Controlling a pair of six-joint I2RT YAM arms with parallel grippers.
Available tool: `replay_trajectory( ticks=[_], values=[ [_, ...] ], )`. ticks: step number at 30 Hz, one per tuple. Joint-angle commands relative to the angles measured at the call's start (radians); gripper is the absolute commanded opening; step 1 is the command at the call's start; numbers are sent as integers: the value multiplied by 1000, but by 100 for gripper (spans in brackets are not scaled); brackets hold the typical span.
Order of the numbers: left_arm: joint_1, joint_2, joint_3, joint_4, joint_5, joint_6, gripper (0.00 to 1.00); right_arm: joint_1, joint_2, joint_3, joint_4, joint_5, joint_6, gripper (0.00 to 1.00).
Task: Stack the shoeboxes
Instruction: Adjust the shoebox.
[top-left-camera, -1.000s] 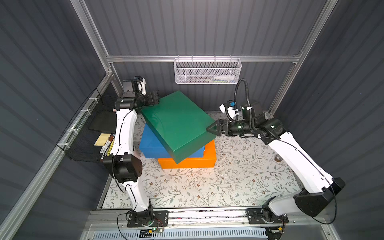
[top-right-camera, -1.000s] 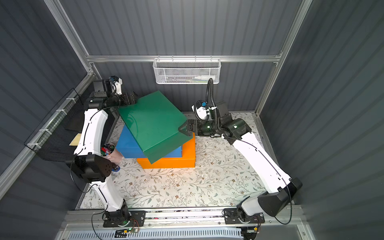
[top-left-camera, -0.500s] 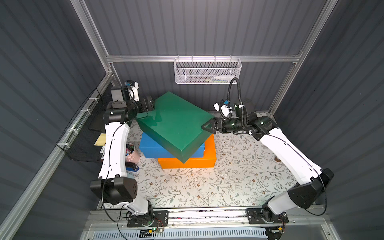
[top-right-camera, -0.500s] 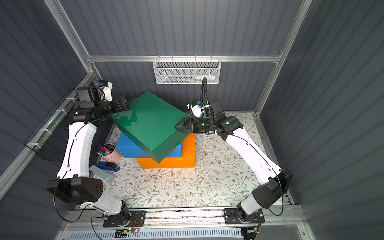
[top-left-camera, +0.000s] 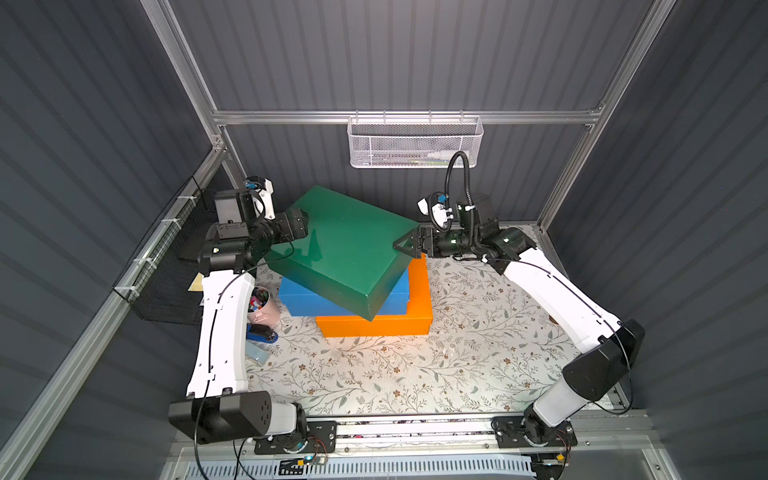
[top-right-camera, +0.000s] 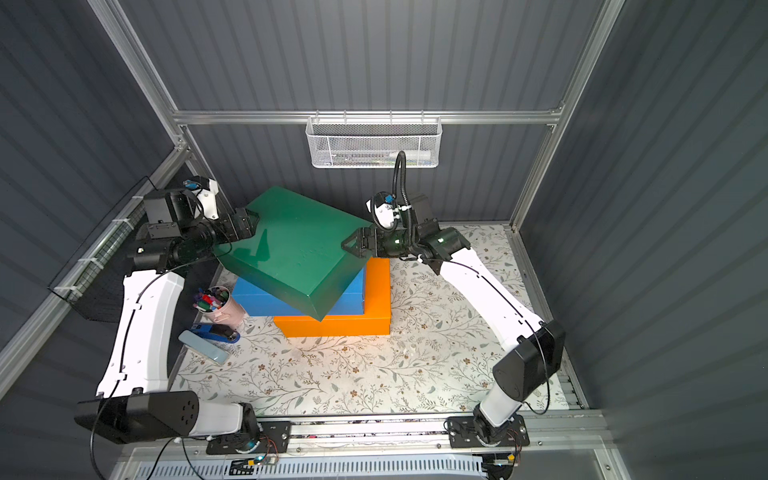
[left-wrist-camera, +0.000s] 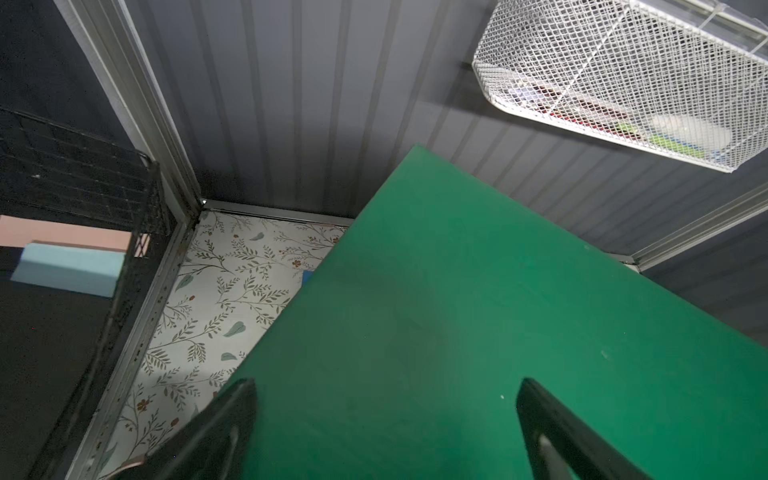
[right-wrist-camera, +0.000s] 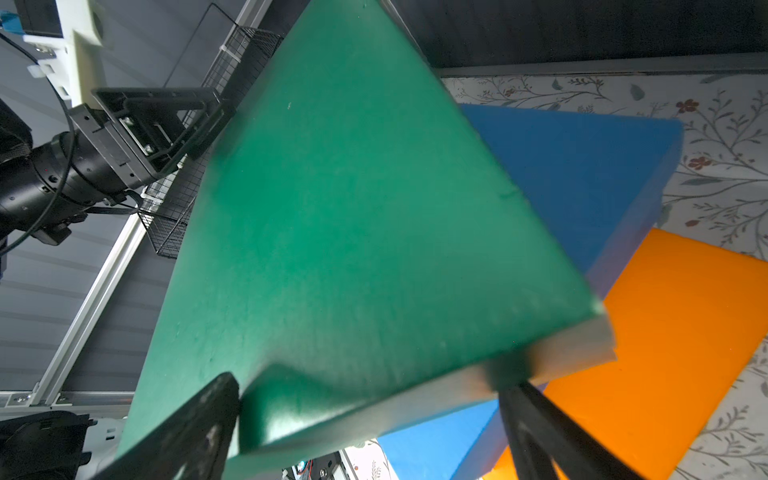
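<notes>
The dark green shoebox (top-left-camera: 345, 249) (top-right-camera: 291, 253) hangs tilted and turned askew over the blue shoebox (top-left-camera: 307, 301) (top-right-camera: 266, 299), which lies on the orange shoebox (top-left-camera: 374, 326) (top-right-camera: 378, 291). My left gripper (top-left-camera: 301, 226) (left-wrist-camera: 386, 382) stands open against the green box's far left end, its lid (left-wrist-camera: 457, 332) showing between the fingers. My right gripper (top-left-camera: 401, 245) (right-wrist-camera: 372, 386) is open too, with the box's right corner (right-wrist-camera: 353, 208) between its fingers. The box is pressed between the two arms. In the right wrist view the blue (right-wrist-camera: 561, 166) and orange (right-wrist-camera: 685, 311) boxes show below it.
A pink cup of pens (top-right-camera: 214, 303), a dark blue stapler (top-right-camera: 216, 334) and a light-blue stapler (top-right-camera: 203, 347) sit left of the stack by the left arm. A black wire basket (top-left-camera: 166, 270) hangs on the left wall, a white mesh basket (top-left-camera: 415, 141) on the back wall.
The green box has shifted a little to the left over the blue box, still between both grippers. The left arm's elbow has swung outward and toward the front, the right arm's inward and slightly back.
</notes>
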Motion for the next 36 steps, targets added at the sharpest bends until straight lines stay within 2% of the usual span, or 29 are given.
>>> replay_trajectory(
  ticks=[1,4,7,10,17,19,20,21,30,36],
  values=[
    [-3,-9,64,-35,-45,-16,100,-5,14,27,24,-6,-4,99],
    [-3,27,163,-43,-41,-19,100,-11,18,25,24,-5,-4,99],
    [-3,81,227,-70,-123,-1,100,-10,18,23,28,-4,-1,99],
    [-3,133,248,-77,-186,20,100,-10,18,21,26,-2,-3,99],
    [-3,243,279,-83,-227,32,100,-24,19,13,24,-8,-10,99],
    [-3,268,296,-89,-284,59,100,-28,23,15,27,-18,-12,99],
    [-5,277,307,-97,-373,57,100,-30,27,18,26,-21,-13,99],
    [-7,283,313,-102,-383,57,100,-31,28,19,28,-24,-14,99],
    [-8,232,221,-120,-336,52,100,-47,64,47,38,-56,-18,99],
    [-7,162,128,-139,-206,36,100,-53,104,87,44,-73,-15,99]
  ],
)
